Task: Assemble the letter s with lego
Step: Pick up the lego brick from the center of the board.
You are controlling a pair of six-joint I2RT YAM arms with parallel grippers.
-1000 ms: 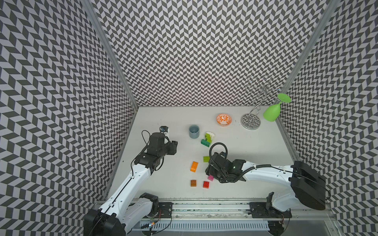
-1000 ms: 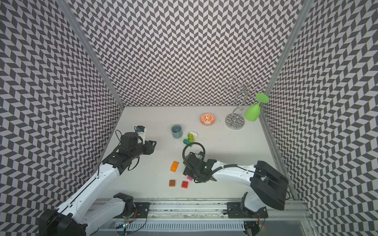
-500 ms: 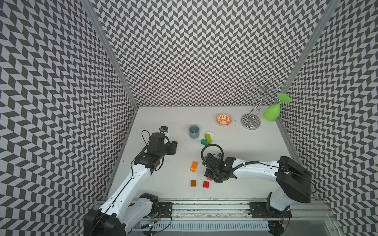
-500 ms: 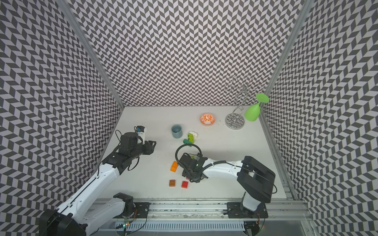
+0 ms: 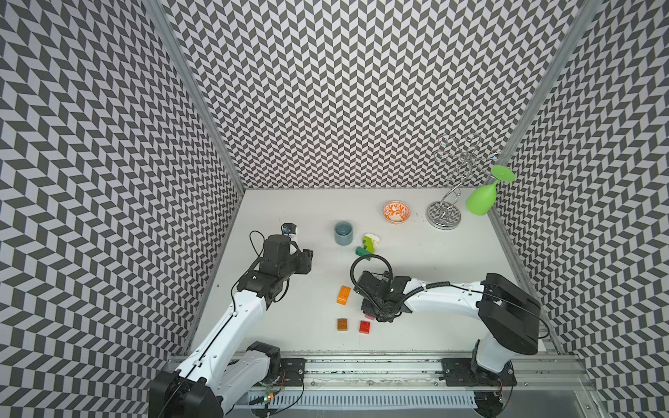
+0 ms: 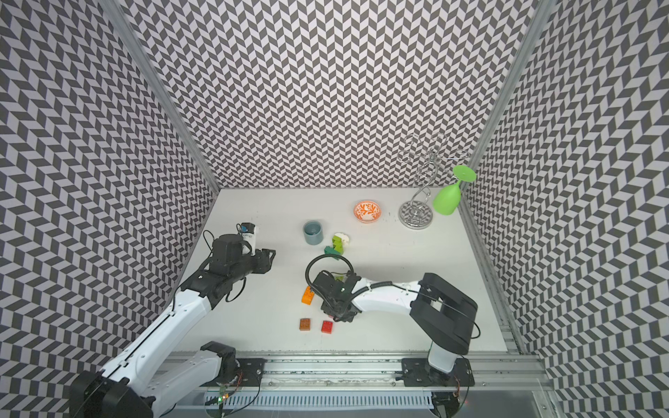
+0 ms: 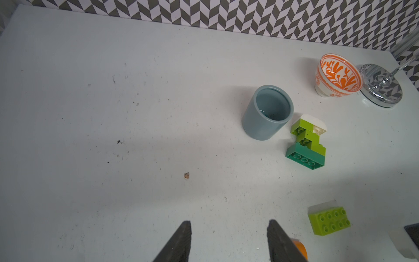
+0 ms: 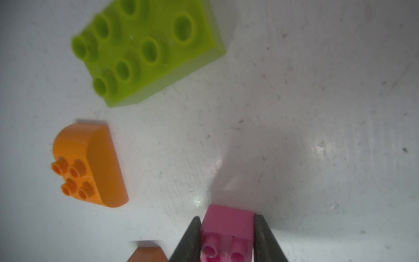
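The right gripper (image 8: 227, 217) is clamped on the pink brick (image 8: 226, 229), down at the table (image 8: 317, 113) near the orange brick (image 8: 90, 165) and lime brick (image 8: 145, 50); in both top views the arm hides most of it (a sliver shows); a brownish brick (image 8: 147, 255) is cut off; the left gripper (image 7: 229, 223) stands apart; the upright grey-blue cup (image 7: 256, 127) shows its bare floor, beside the green-and-white stack (image 7: 306, 140).

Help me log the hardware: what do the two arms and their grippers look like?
The left arm and right arm both have white links with black joint housings and black wrists. A thick black cable loops over the right wrist. The left gripper and right gripper each end in two dark grey, tapered fingers.
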